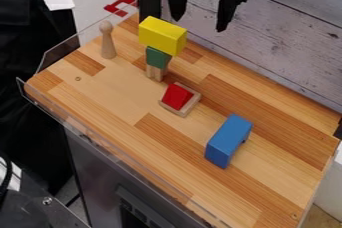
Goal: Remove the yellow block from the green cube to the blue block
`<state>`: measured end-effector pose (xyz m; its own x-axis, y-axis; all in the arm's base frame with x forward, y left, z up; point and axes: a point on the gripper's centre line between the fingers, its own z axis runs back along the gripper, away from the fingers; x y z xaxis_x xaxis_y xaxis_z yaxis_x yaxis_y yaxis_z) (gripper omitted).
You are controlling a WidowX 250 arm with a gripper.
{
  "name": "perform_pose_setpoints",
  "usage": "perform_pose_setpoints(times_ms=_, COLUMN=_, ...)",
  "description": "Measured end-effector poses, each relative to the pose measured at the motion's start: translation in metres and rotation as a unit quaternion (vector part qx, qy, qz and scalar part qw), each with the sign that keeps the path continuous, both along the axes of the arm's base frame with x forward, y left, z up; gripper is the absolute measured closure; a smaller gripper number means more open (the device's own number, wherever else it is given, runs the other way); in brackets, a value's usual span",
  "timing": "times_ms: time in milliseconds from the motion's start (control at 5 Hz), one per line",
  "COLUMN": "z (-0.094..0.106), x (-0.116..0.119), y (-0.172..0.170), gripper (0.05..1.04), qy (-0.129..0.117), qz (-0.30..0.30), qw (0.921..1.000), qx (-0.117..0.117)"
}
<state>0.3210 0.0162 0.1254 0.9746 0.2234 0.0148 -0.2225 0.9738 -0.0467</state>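
Blks, yellow (162,35) + blue (228,141), well apart inside tbl edges (316,177).

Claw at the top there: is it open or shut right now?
Open. The claw has its two fingers spread wide apart, with nothing held between them.

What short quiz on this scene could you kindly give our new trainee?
1. True or false: the yellow block rests on top of the green cube.
2. Which thing lies between that stack and the blue block? A) a wooden peg; B) a red block; C) a metal cup.
3. Fill in: the fingers of the gripper are ____ (open or shut).

Key: 1 true; 2 B; 3 open.
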Motion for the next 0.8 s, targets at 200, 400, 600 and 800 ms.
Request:
perform_pose_setpoints(times_ms=200, z=-0.011, x=-0.003, y=-0.001, gripper=0.083, qy=0.019, qz=0.0, qw=0.9998, qx=-0.001)
perform_pose_setpoints(times_ms=400, z=-0.012, x=0.0, y=0.003, gripper=0.083, qy=0.011, qz=0.04, qw=0.9992, qx=-0.002)
perform_pose_setpoints(times_ms=600, z=-0.01, x=0.003, y=0.015, gripper=0.083, qy=0.001, qz=0.073, qw=0.9973, qx=-0.01)
perform_pose_setpoints(times_ms=800, z=-0.005, x=0.007, y=0.024, gripper=0.083, qy=-0.007, qz=0.119, qw=0.9928, qx=-0.007)
